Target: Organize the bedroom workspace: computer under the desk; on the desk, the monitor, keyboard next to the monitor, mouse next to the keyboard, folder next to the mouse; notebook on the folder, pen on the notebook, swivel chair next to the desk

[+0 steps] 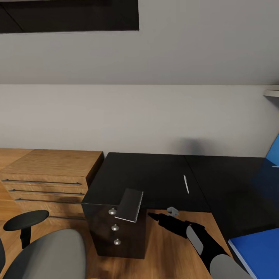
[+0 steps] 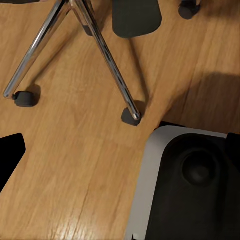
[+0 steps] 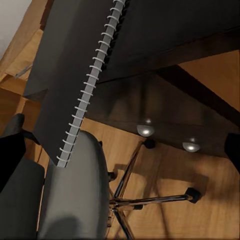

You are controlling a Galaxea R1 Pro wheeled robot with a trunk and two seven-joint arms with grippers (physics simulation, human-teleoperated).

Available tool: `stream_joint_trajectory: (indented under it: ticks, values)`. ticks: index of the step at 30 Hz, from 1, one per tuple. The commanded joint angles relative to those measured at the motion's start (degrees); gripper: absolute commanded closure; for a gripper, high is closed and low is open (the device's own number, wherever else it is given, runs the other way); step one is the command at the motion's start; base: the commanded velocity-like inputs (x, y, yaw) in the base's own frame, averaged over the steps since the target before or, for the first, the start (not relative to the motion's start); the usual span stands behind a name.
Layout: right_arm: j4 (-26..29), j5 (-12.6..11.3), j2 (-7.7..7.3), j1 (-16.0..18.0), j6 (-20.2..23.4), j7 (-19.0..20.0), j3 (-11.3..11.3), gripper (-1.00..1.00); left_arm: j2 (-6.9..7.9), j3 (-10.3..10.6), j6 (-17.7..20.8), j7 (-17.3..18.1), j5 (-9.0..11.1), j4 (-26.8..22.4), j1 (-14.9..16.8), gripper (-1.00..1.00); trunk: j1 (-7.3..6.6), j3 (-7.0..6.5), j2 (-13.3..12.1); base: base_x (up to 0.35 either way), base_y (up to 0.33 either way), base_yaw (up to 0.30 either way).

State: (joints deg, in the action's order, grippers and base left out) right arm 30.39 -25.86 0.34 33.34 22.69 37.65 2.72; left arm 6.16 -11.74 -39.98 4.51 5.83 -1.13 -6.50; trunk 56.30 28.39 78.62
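The swivel chair is running off the lower left frame edge. The folder is getting cut by the lower right corner. The right gripper's fingertips are showing just to the right of the notebook.

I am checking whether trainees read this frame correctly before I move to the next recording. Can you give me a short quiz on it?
1. True or false: the pen lies on the black top of the desk.
2. How many round knobs show on the desk's drawers in the head view? A: two. B: three. C: five.
3. What piece of furniture stands against the wall to the left of the desk in the head view?

Key: 1 true. 2 B. 3 the light-wood cabinet.
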Motion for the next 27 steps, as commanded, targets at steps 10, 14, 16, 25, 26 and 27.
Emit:
stream_joint_trajectory:
  ticks: [10, 14, 16, 25, 26, 27]
  values:
    - [0.2, -3.2, 0.01, 0.0, 5.1, 0.9, 0.0, -1.00, 0.00, 0.0, 0.0, 0.4, 0.6, -0.1, 0.0, -1.00, 0.00, 0.05, 0.0, 0.002, 0.000, 0.000]
    - [0.3, -5.9, -0.16, 0.1, 5.2, 2.2, -0.1, -1.00, 0.00, 0.0, 0.0, 0.4, 0.6, -0.1, 0.0, -1.00, 0.00, 0.05, 0.0, 0.000, 0.000, 0.018]
    - [0.2, -7.2, -0.22, 0.1, 5.2, 2.6, -0.1, -1.00, 0.00, 0.0, 0.0, 0.4, 0.6, -0.1, 0.0, -1.00, 0.00, 0.09, 0.0, 0.000, 0.000, 0.136]
    - [0.2, -8.2, -0.23, 0.0, 5.2, 2.8, -0.2, -1.00, 0.00, 0.0, 0.1, 0.4, 0.6, -0.1, 0.0, -1.00, 0.00, 0.44, 0.0, 0.000, 0.000, 0.222]
    - [0.2, -8.2, -0.27, 0.1, 5.1, 2.8, -0.2, -1.00, 0.00, 0.0, 0.1, 0.4, 0.6, -0.1, 0.0, -1.00, 0.00, 0.48, 0.0, 0.000, 0.000, 0.239]
    - [0.2, -8.3, -0.29, 0.1, 5.1, 2.8, -0.2, -1.00, 0.00, 0.0, 0.1, 0.4, 0.6, -0.1, 0.0, -1.00, 0.00, 0.52, 0.0, 0.000, 0.000, 0.223]
